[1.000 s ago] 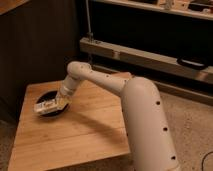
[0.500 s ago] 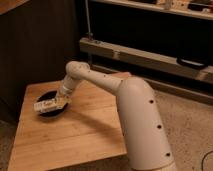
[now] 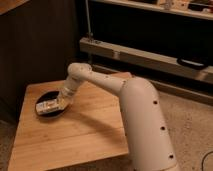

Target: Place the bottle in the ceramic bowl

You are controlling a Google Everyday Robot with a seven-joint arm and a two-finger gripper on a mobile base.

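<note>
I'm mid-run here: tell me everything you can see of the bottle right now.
The bottle is small, white and plastic-looking, with dark print on its label. It lies on its side, pointing left-right, over the black ceramic bowl near the wooden table's left edge. The pincer is right at its right end; whether it grips the bottle can't be made out. The cap isn't distinguishable.

White rounded arm [image 3: 135,105] w/ small dark screws; pincer [image 3: 61,103] over bowl.
</note>
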